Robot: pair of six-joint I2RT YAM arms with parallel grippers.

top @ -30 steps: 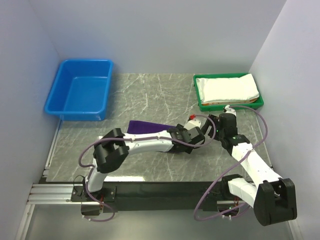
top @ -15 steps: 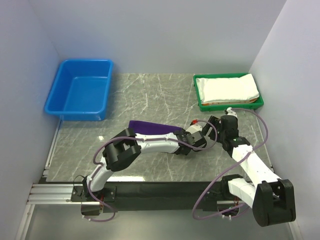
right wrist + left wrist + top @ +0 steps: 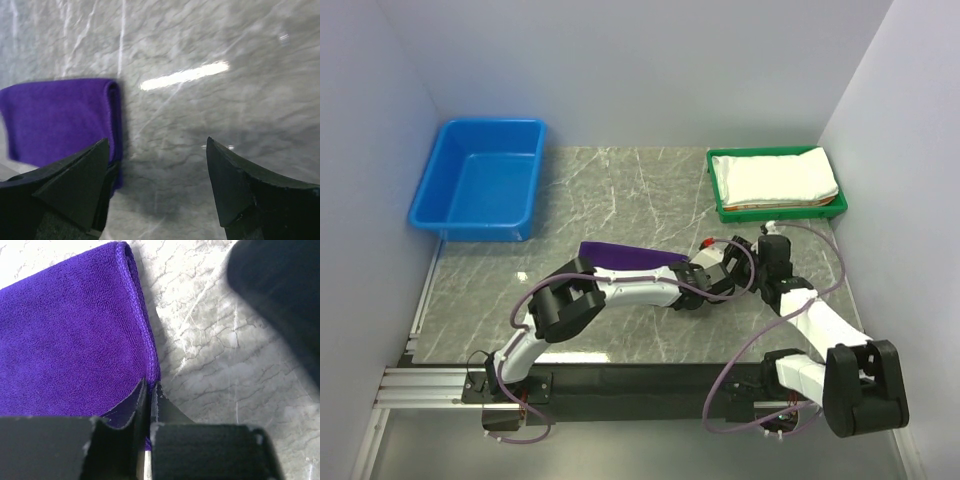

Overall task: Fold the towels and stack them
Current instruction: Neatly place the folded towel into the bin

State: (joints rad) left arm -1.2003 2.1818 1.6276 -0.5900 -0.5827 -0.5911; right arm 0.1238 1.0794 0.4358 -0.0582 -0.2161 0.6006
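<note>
The dark purple towel (image 3: 620, 257) lies folded on the marble table, mid-way between the arms. In the left wrist view my left gripper (image 3: 149, 387) is shut on the hemmed right edge of this purple towel (image 3: 70, 340), near its corner. From above, the left gripper (image 3: 688, 288) sits at the towel's right end. My right gripper (image 3: 157, 142) hangs open over bare marble just right of the purple towel (image 3: 60, 117), its left finger (image 3: 82, 175) at the towel's edge. The white towel (image 3: 775, 178) lies folded on the orange towel (image 3: 770, 207) in the green tray (image 3: 720, 212).
An empty blue bin (image 3: 480, 180) stands at the back left. The green tray sits at the back right, by the right wall. The two arms' wrists (image 3: 745, 262) are close together right of the purple towel. Walls enclose the table on three sides.
The left gripper has closed from open onto the purple towel's right edge, after moving down a little. The right gripper has stayed open and shifted slightly nearer.
</note>
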